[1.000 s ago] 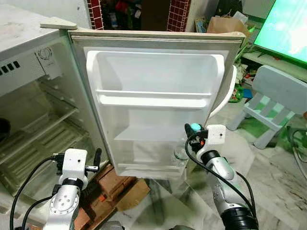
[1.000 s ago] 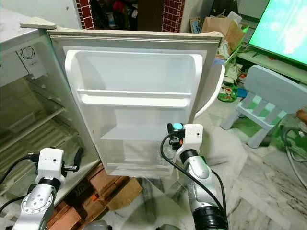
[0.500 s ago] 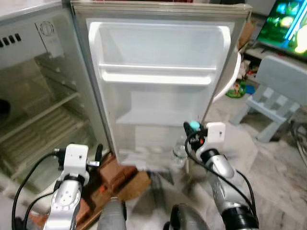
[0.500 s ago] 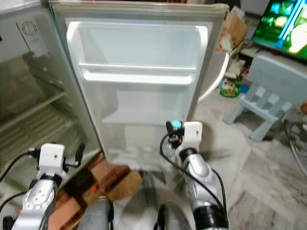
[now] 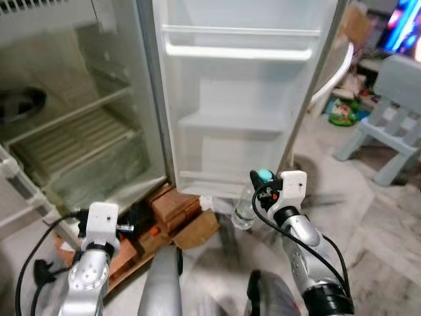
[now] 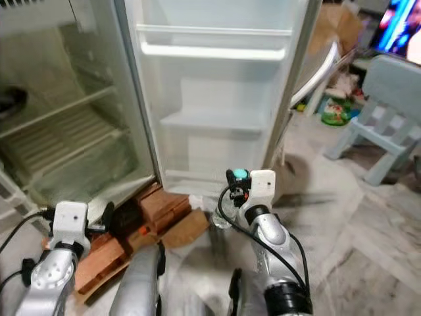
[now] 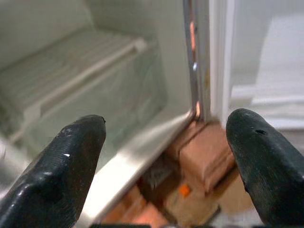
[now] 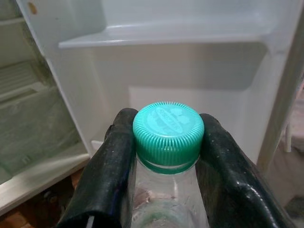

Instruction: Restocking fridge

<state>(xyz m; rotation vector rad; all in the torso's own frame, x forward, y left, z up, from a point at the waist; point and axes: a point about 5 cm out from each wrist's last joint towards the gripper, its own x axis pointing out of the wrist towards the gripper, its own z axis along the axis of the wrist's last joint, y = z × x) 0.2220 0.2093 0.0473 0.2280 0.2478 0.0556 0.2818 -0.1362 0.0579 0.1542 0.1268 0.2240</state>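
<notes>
A clear plastic bottle (image 5: 245, 209) with a teal cap (image 8: 167, 129) hangs upright in front of the open fridge door (image 5: 243, 99). My right gripper (image 8: 166, 156) is shut on the bottle's neck just under the cap, level with the door's lowest shelf (image 5: 227, 183). The door's shelves (image 5: 237, 122) are bare and white. My left gripper (image 7: 164, 161) is open and holds nothing; it is low at the left, pointing at the bottom front corner of the fridge body (image 5: 85, 131), whose shelves (image 5: 69, 135) stand empty but for a dark round object.
Red bricks (image 5: 172, 204) and cardboard (image 5: 197, 230) lie under the fridge's front. A pale blue child's chair (image 5: 395, 112) stands at the right, with toys (image 5: 343, 112) behind the door. A dark round object (image 5: 20, 105) sits deep on a fridge shelf. My own legs (image 5: 161, 289) show below.
The camera has dropped and tilted down, so the fridge slid up in view and my legs appeared. The right gripper keeps the bottle near the door's bottom; the left stays low and open.
</notes>
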